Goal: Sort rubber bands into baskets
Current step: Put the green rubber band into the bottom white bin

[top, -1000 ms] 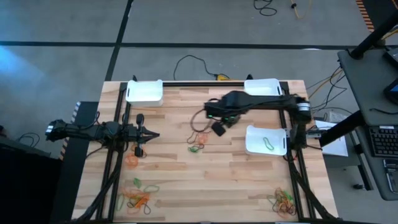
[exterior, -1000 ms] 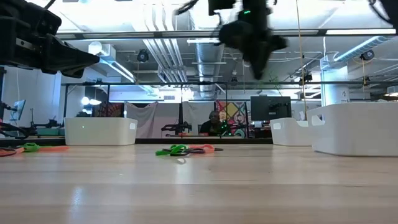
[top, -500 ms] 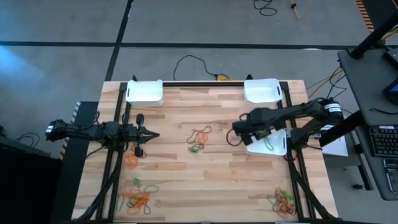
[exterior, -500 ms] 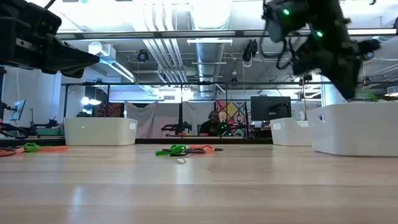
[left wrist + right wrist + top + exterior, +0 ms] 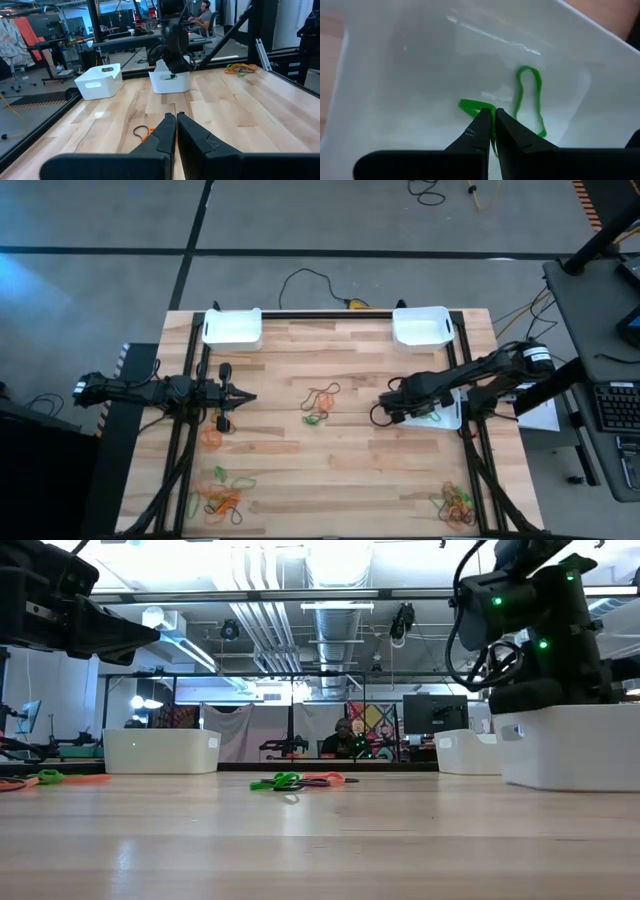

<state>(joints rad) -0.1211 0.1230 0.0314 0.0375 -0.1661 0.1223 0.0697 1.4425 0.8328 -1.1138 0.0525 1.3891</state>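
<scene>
My right gripper (image 5: 490, 114) reaches down inside the right white basket (image 5: 448, 420), shut on a green rubber band (image 5: 472, 105). A second green band (image 5: 530, 97) lies flat on that basket's floor. In the low view the right arm (image 5: 530, 630) stands over the basket (image 5: 570, 745), whose wall hides the fingers. My left gripper (image 5: 250, 397) waits shut and empty at the table's left. Loose bands lie in the middle (image 5: 320, 405), by the left gripper (image 5: 211, 437) and in piles at the near left (image 5: 222, 495) and near right (image 5: 458, 502). My right gripper pinches the green band between its two fingertips, on one end of its loop (image 5: 484, 107). The fingers come from above, pointing down into the basket. The rest of the loop sticks out beside the fingertips, close to the basket floor; whether it rests there, I cannot tell.
Two more white baskets stand at the far edge, far left (image 5: 233, 327) and far right (image 5: 420, 325). Black frame rails run along the table's left and right sides. Bare wood lies between the middle bands and the near edge.
My right gripper has gone from above the middle bands toward the table's right edge and down into the right basket.
</scene>
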